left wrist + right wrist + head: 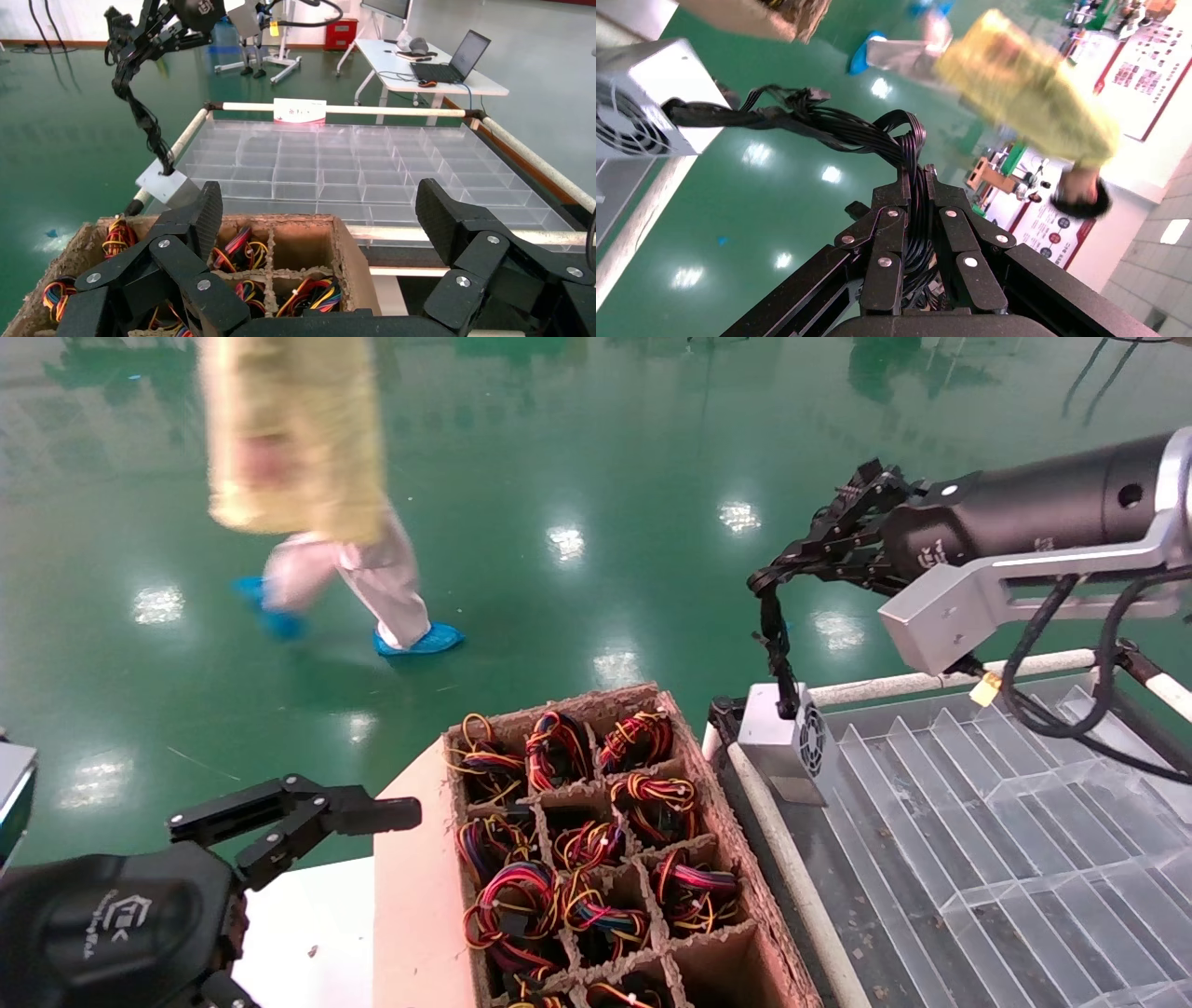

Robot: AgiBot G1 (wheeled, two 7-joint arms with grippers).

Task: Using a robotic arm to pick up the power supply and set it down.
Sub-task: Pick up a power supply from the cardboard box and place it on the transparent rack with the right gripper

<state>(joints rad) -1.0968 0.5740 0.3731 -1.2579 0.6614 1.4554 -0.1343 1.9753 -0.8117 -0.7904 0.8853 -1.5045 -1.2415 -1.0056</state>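
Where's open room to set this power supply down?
The clear plastic divider tray holds bare compartments right beside the small grey fan-grilled power supply dangling by its cable from the right tool. The brown pulp crate is crowded with coiled wire bundles.

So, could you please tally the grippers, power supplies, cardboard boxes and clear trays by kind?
Black linkage-finger grippers: 2 (left gripper, right gripper)
Grey metal power supply with round fan grille: 1
Brown cardboard divider box: 1
Clear plastic compartment tray: 1
Total: 5
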